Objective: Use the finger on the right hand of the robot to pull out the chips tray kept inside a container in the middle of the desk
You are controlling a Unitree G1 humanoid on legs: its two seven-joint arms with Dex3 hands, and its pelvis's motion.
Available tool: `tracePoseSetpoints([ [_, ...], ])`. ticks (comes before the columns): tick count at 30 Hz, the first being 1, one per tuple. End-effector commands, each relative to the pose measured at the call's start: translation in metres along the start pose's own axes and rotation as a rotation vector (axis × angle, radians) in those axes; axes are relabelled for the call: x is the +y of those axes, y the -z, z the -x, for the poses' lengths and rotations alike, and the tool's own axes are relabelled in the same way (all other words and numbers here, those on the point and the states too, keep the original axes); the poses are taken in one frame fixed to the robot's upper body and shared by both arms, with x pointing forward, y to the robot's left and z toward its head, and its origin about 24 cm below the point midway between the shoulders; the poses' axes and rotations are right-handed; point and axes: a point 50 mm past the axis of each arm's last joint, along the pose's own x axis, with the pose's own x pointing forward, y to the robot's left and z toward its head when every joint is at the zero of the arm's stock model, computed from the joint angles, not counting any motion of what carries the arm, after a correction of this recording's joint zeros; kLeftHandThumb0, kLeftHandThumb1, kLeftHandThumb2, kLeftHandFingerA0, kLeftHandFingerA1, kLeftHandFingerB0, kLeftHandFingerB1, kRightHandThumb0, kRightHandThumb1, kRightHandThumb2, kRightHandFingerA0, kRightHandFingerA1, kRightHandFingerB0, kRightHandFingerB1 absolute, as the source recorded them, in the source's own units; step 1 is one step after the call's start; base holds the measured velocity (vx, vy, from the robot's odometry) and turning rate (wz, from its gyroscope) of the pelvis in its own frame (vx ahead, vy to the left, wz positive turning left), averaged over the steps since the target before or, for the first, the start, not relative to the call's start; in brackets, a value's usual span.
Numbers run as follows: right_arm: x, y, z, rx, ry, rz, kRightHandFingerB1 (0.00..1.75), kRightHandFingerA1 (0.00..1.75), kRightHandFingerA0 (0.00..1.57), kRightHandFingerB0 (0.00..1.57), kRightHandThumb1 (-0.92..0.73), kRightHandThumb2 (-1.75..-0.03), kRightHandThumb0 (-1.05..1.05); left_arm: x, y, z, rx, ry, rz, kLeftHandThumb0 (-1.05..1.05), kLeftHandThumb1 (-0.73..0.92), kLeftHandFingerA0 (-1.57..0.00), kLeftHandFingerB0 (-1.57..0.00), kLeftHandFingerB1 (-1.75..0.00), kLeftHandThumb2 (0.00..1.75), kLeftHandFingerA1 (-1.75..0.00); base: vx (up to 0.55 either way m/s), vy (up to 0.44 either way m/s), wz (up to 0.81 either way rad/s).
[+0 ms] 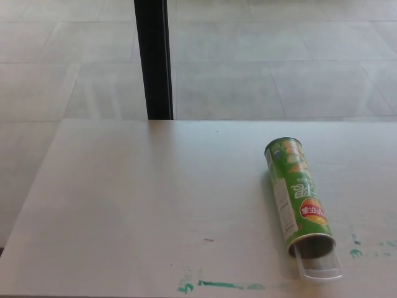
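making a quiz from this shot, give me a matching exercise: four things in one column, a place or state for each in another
Things:
1. chips container
2. clear tray
3. green paint streak
4. black post

Places or states:
A. stands on the floor behind the desk's far edge
B. lies on its side on the right part of the desk
C. smeared along the desk's near edge
D. sticks a little way out of the container's near open end

Pairs: 1-B, 2-D, 3-C, 4-A

We see a pale, flat desk [136, 198] with green paint smears [223, 285] along its near edge and right side. Beyond it, a black upright post [154, 59] rises from the grey tiled floor [279, 62].
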Motion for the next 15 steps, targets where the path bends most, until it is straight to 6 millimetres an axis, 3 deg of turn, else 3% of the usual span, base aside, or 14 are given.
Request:
tracePoseSetpoints([
  [1, 0.046, -0.047, 0.007, -0.143, -0.194, -0.032, 0.52, 0.78, 0.7, 0.19, -0.47, -0.92, -0.16, 0.009, -0.006, 0.002, -0.032, -0.013, -0.013, -0.78, 0.82, -0.32, -0.4, -0.82, 0.65, -0.91, 0.0, 0.0, 0.0],
  [2, 0.05, -0.048, 0.007, -0.138, -0.22, -0.038, 0.37, 0.73, 0.69, 0.27, -0.69, -0.59, -0.21, 0.01, -0.006, 0.002, -0.029, -0.018, -0.016, -0.78, 0.63, -0.4, -0.42, -0.76, 1.01, -0.82, 0.0, 0.0, 0.0],
  [3, 0.058, -0.05, 0.009, -0.121, -0.262, -0.044, 0.39, 0.74, 0.71, 0.26, -0.67, -0.62, -0.23, 0.011, -0.006, 0.002, -0.026, -0.023, -0.023, -0.77, 0.83, -0.33, -0.4, -0.79, 0.65, -0.9, 0.0, 0.0, 0.0],
  [4, 0.063, -0.051, 0.011, -0.109, -0.289, -0.058, 0.39, 0.76, 0.69, 0.25, -0.67, -0.62, -0.24, 0.011, -0.006, 0.002, -0.027, -0.021, -0.013, -0.76, 0.82, -0.33, -0.41, -0.92, 0.64, -0.9, 0.0, 0.0, 0.0],
  [8, 0.077, -0.05, 0.014, -0.098, -0.36, -0.061, 0.38, 0.78, 0.68, 0.26, -0.67, -0.62, -0.22, 0.01, -0.006, 0.002, -0.03, -0.017, -0.014, -0.77, 0.83, -0.32, -0.38, -0.86, 0.65, -0.9, 0.0, 0.0, 0.0],
  [9, 0.079, -0.05, 0.014, -0.099, -0.365, -0.031, 0.39, 0.78, 0.7, 0.29, -0.66, -0.62, -0.22, 0.01, -0.006, 0.002, -0.029, -0.018, -0.008, -0.78, 0.63, -0.39, -0.42, -0.81, 1.01, -0.82, 0.0, 0.0, 0.0],
  [10, 0.083, -0.052, 0.013, -0.102, -0.384, -0.015, 0.4, 0.78, 0.7, 0.29, -0.66, -0.62, -0.22, 0.009, -0.006, 0.002, -0.03, -0.017, -0.004, -0.76, 0.83, -0.33, -0.39, -0.92, 0.64, -0.93, 0.0, 0.0, 0.0],
  [11, 0.088, -0.053, 0.011, -0.106, -0.402, 0.007, 0.39, 0.82, 0.75, 0.31, -0.64, -0.58, -0.21, 0.009, -0.005, 0.002, -0.032, -0.015, -0.005, -0.77, 0.84, -0.32, -0.37, -0.71, 0.66, -0.85, 0.0, 0.0, 0.0],
  [12, 0.094, -0.053, 0.01, -0.11, -0.418, 0.039, 0.39, 0.82, 0.75, 0.31, -0.64, -0.58, -0.21, 0.009, -0.005, 0.002, -0.034, -0.011, -0.009, -0.77, 0.84, -0.32, -0.37, -0.71, 0.66, -0.85, 0.0, 0.0, 0.0],
  [13, 0.098, -0.053, 0.009, -0.106, -0.424, 0.024, 0.53, 0.87, 0.77, 0.21, -0.44, -0.9, -0.18, 0.009, -0.007, 0.001, -0.035, -0.01, -0.01, -0.76, 0.84, -0.32, -0.37, -0.72, 0.66, -0.86, 0.0, 0.0, 0.0],
  [14, 0.1, -0.053, 0.008, -0.104, -0.43, 0.04, 0.39, 0.9, 0.77, 0.33, -0.63, -0.58, -0.21, 0.009, -0.007, 0.001, -0.035, -0.01, -0.009, -0.76, 0.85, -0.33, -0.36, -0.72, 0.66, -0.87, 0.0, 0.0, 0.0],
  [15, 0.103, -0.053, 0.008, -0.104, -0.435, 0.057, 0.39, 0.9, 0.77, 0.34, -0.63, -0.58, -0.22, 0.009, -0.007, 0.001, -0.037, -0.013, -0.009, -0.77, 0.83, -0.34, -0.38, -0.85, 0.66, -0.92, 0.0, 0.0, 0.0],
])
